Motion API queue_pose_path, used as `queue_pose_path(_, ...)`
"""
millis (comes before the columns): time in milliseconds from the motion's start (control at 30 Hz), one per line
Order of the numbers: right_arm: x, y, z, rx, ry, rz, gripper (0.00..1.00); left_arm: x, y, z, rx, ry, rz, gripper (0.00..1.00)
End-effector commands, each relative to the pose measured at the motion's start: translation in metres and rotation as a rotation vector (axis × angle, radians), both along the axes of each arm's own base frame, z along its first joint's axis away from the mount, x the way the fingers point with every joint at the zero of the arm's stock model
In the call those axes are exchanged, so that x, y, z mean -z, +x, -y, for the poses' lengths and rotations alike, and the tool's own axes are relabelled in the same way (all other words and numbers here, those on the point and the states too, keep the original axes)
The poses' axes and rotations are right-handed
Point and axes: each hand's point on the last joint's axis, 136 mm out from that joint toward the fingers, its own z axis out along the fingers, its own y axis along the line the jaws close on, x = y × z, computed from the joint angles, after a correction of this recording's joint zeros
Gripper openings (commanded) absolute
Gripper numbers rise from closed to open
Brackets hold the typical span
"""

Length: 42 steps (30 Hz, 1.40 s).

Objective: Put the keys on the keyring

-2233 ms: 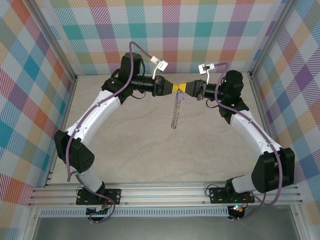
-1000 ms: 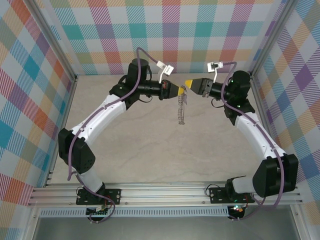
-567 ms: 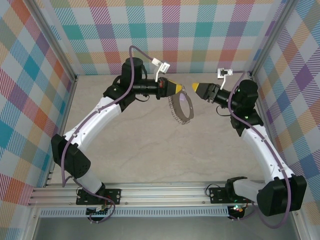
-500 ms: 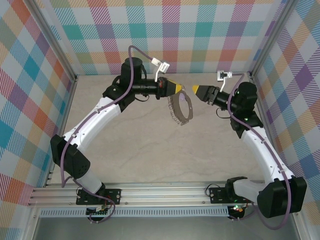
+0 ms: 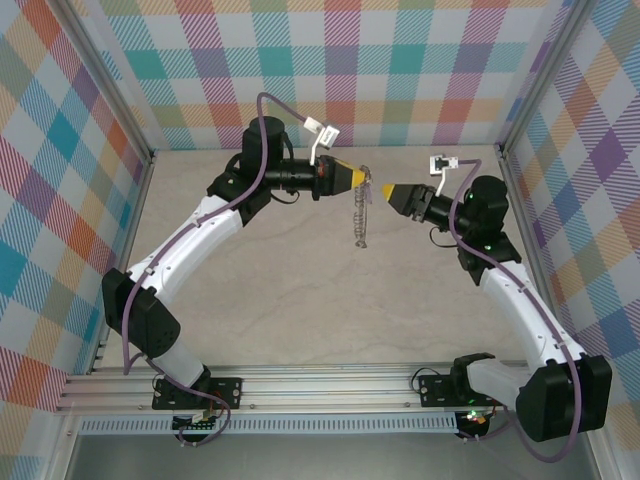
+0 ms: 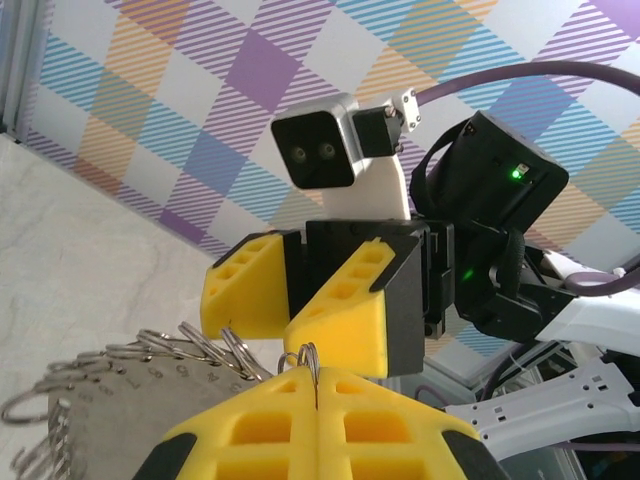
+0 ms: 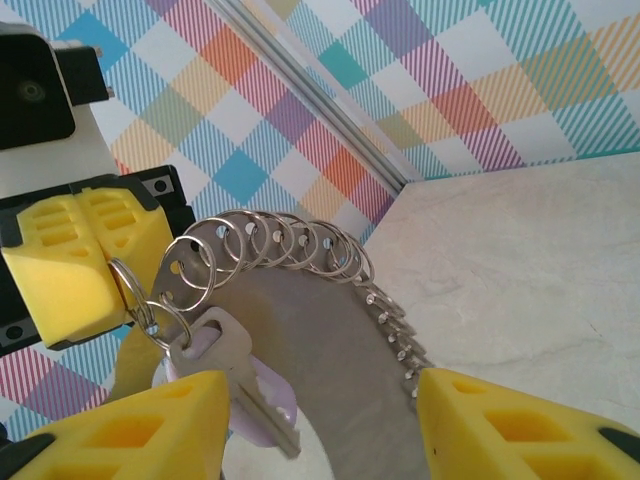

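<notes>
1. Left gripper point(image 5: 355, 180): upper centre of the top view, pointing right. Its fingers are pressed together and clamped on a small ring of the keyring point(image 5: 360, 215). At the bottom centre of the left wrist view, that ring is nipped in the seam between the yellow pads point(image 6: 250, 430).
2. Keyring: a large flat grey ring threaded with small silver rings. In the top view it hangs straight down the frame from the left gripper's tip, over the table point(image 5: 300, 300). In the right wrist view the keyring point(image 7: 290, 240) arcs from centre left over the middle of the frame and down towards the right-hand yellow finger.
3. Key point(image 7: 240, 375): lower left of the right wrist view, silver with lilac behind it. It hangs from a small ring at the clamped end of the keyring, just beside the left gripper point(image 7: 85, 270).
4. Right gripper point(image 5: 388, 190): just right of the keyring in the top view, pointing left at the left gripper, with the tips near but not touching. Its jaws stand apart and clamp nothing. Its yellow fingers point(image 7: 520, 435) sit in both bottom corners of its own view, with the key between them. Whether the key touches the left-hand finger cannot be told.
5. Left wrist view: the right gripper point(image 6: 290, 300) faces the lens at centre, fingers parted.
</notes>
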Motion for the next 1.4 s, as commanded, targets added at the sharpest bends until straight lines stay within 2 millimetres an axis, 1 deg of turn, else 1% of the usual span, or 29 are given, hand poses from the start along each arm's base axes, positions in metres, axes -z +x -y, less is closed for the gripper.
queue_pose_path(0,-0.016,-0.010,-0.008,-0.041,0.005,0.082,0.53,-0.024,-0.009,-0.004,0.040,-0.061,0.060,0.00)
queue_pose_path(267,-0.027,-0.022,-0.026,-0.095,-0.007,0.120,0.53,-0.028,-0.012,-0.004,0.052,-0.070,0.063,0.00)
queue_pose_path(467,-0.026,-0.026,-0.035,-0.111,-0.018,0.123,0.51,-0.028,-0.014,-0.005,0.057,-0.069,0.065,0.00)
queue_pose_path(567,-0.025,-0.029,-0.035,-0.109,-0.029,0.127,0.51,-0.028,-0.014,-0.005,0.059,-0.068,0.067,0.00)
queue_pose_path(733,-0.021,-0.039,-0.030,-0.094,-0.049,0.126,0.51,-0.028,-0.016,-0.005,0.064,-0.064,0.073,0.00)
queue_pose_path(867,-0.020,-0.037,-0.030,-0.085,-0.046,0.126,0.51,-0.028,-0.016,-0.005,0.070,-0.066,0.072,0.00)
queue_pose_path(1067,-0.025,-0.028,-0.037,-0.103,-0.046,0.130,0.49,-0.027,-0.018,-0.005,0.075,-0.065,0.071,0.00)
queue_pose_path(1233,-0.026,-0.025,-0.041,-0.115,-0.048,0.130,0.43,-0.027,-0.018,-0.005,0.076,-0.066,0.073,0.00)
queue_pose_path(1367,-0.026,-0.027,-0.043,-0.126,-0.052,0.130,0.31,-0.027,-0.016,-0.004,0.072,-0.068,0.069,0.00)
